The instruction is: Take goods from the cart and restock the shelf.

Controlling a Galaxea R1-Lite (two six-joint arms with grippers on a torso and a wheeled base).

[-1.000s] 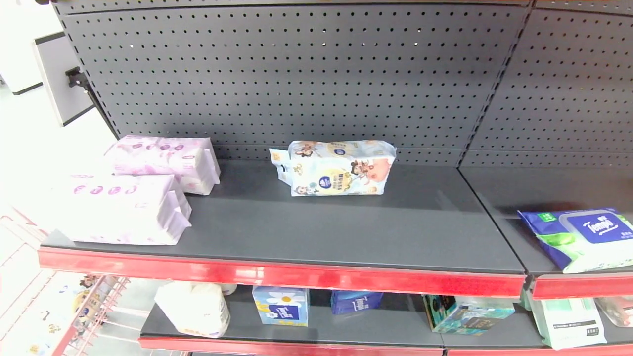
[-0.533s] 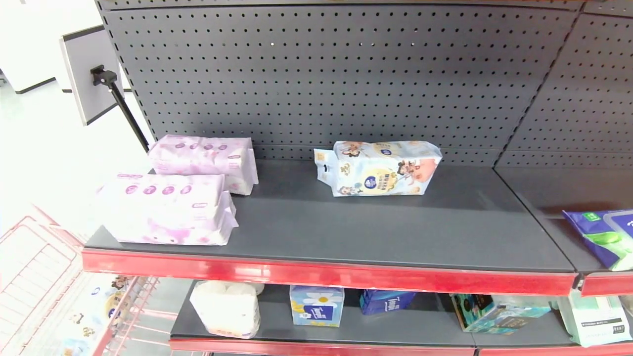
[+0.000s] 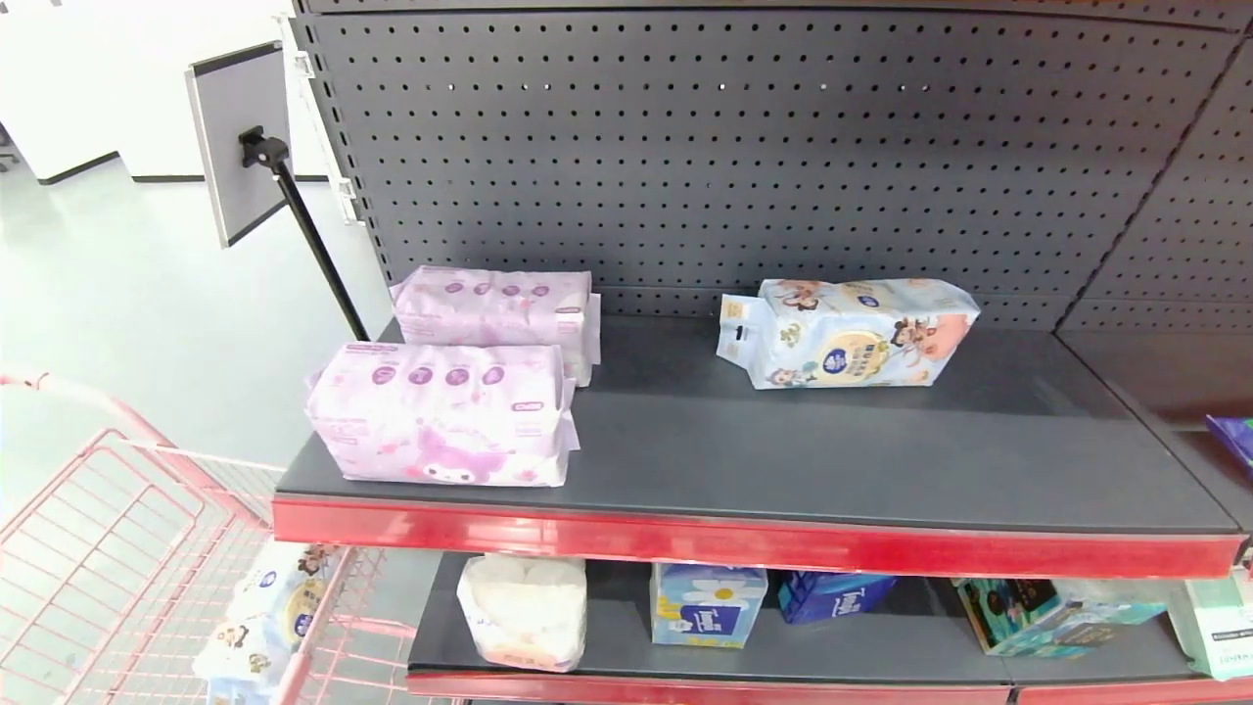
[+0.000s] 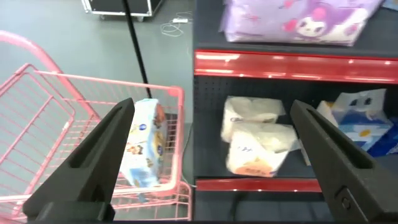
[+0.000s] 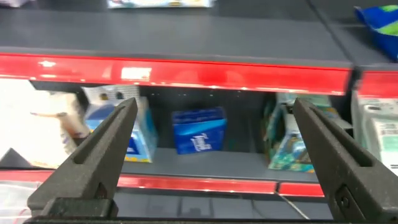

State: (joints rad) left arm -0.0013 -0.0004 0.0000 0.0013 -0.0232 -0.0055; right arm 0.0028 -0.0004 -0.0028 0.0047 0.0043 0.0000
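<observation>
Goods pack (image 4: 144,146) is stood in the cart (image 4: 93,81), ahead of the left claw (image 4: 211,107), spread for grasping. The right claw (image 5: 214,102) is spread too; nothing is held.

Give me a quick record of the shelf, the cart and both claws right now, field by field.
Top shelf: dark grey metal shelf with red edge
On it: two purple plastic-wrapped tissue packs at its left end, one pale blue cartoon-printed pack near the back
Cart: pink wire cart, left of shelf, holding a second cartoon-printed pack
Left claw: open, empty
Right claw: open, empty
</observation>
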